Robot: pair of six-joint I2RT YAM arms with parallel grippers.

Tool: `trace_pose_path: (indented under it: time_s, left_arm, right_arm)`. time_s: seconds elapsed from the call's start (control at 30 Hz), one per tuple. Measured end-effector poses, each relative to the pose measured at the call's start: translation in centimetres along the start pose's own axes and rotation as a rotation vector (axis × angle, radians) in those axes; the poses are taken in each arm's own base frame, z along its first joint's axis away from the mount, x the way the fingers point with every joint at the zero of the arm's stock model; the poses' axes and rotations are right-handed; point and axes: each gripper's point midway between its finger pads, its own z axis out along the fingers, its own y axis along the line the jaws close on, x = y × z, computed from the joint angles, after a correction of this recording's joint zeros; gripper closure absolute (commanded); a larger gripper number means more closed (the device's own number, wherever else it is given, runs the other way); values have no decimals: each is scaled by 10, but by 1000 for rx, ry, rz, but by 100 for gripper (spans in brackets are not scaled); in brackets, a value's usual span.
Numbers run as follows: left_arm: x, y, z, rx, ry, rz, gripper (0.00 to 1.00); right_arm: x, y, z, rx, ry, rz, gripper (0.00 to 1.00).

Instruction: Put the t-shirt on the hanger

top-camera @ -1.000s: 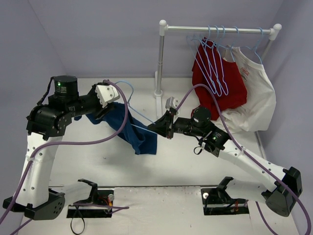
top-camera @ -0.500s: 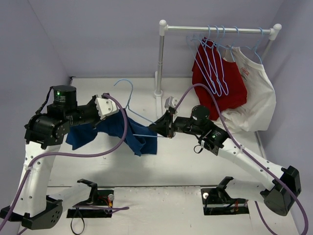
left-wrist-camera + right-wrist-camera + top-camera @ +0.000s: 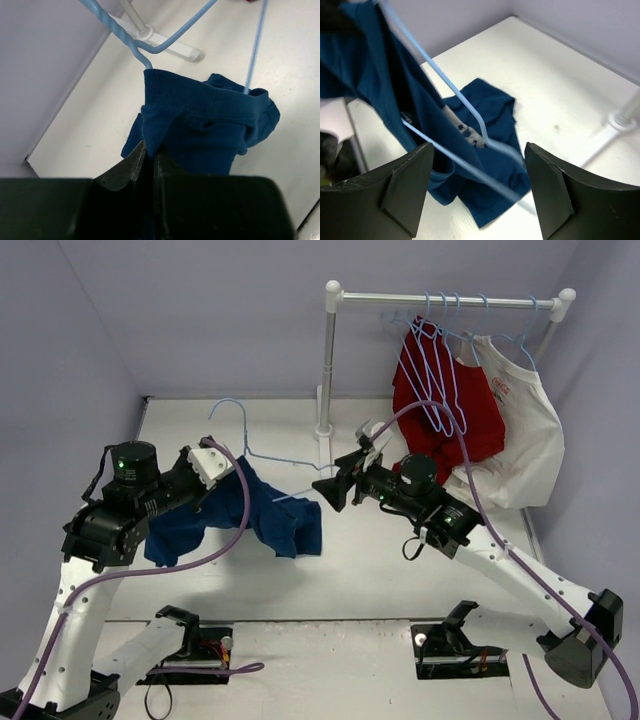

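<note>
hanger (image 3: 244,430) lower wire: inside t-shirt (image 3: 290,525) | t-shirt: cut off, right wrist view

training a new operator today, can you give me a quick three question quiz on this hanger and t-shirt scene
1. True or false: the right gripper is clamped shut on the hanger.
2. The left gripper holds: A) the t-shirt B) a pen C) nothing.
3. Fill in: in the top view, the white shirt hangs to the ___ of the red shirt.
Key: 1 false, it is open; 2 A; 3 right.
</note>
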Motion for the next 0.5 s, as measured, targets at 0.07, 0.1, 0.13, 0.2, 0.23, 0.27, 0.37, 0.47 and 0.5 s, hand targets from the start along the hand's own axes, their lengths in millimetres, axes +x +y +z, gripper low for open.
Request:
trace_pose_path:
  time_s: [0.07, 0.1, 0.13, 0.2, 0.23, 0.27, 0.37, 0.47, 0.5]
  left_arm:
    - [7, 1, 0, -39, -9, -11, 100]
    - [10, 1, 0, -55, -12, -17, 100]
    - [13, 0, 0, -71, -17, -21, 100]
    - [19, -1, 0, -91, -24, -28, 100]
    - [22, -2, 0, -98, -26, -32, 100]
    - [25, -3, 1, -103, -27, -34, 100]
    - [34, -8, 1, -111, -24, -44, 100]
    - [45, -14, 2, -117, -19, -59, 100]
    - [48, -16, 2, -120, -18, -65, 100]
  right_arm:
    - [-5, -9, -8, 75, -20, 53, 28]
    - [-7, -12, -12, 105, -31, 79, 28]
    - [-6, -15, -14, 130, -37, 113, 29]
    - [0, -20, -17, 176, -40, 190, 30]
    - [5, -22, -17, 197, -36, 234, 30]
    - [12, -23, -16, 216, -27, 274, 30]
    - [44, -18, -11, 262, 30, 365, 31]
    - [77, 2, 0, 249, 113, 401, 34]
    - [86, 8, 5, 239, 140, 404, 38]
